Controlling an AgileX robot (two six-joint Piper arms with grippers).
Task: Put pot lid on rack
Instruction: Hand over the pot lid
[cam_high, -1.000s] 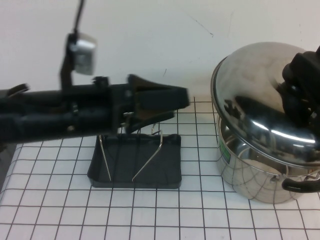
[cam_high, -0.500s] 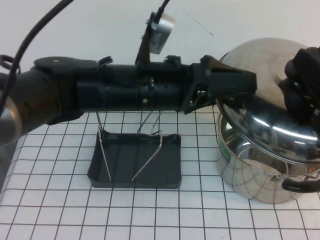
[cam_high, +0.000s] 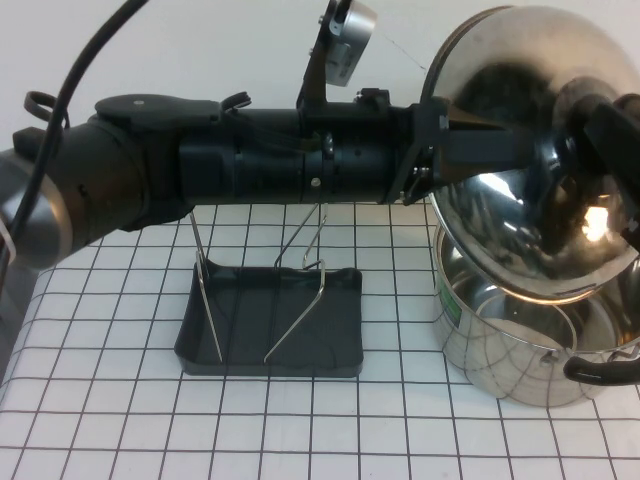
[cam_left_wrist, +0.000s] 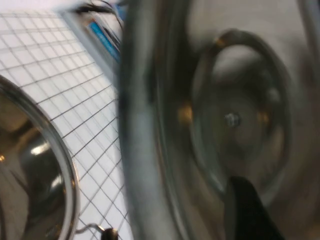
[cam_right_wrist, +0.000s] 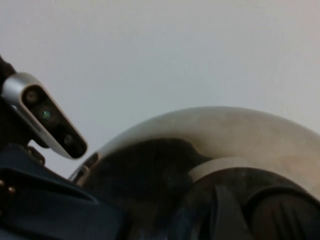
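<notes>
Starting nearest us, we see the checked tablecloth (cam_high: 120, 420) filling the lower frame, and on it, lower centre, the rack (cam_high: 270, 325): a dark grey tray with bent wire loops, holding nothing. At lower right stands the steel pot (cam_high: 520, 350), uncovered, a black loop handle at its near side. Above it, in the upper right of the frame, the pot lid (cam_high: 530, 170) is lifted clear and tipped up almost on edge, its mirror face toward us. The right gripper (cam_high: 615, 130) sits at the far right edge by the lid's knob and, we judge, carries it, though we cannot tell its grip. The left gripper (cam_high: 480, 150) reaches across the middle of the frame from the left and meets the lid's left rim; whether it is clenched or released we cannot tell either (the left wrist view shows blurred steel, the tablecloth and the pot's rim). So the lifting is done; carrying the lid over and slotting it between the wires is left. We can read no writing.
</notes>
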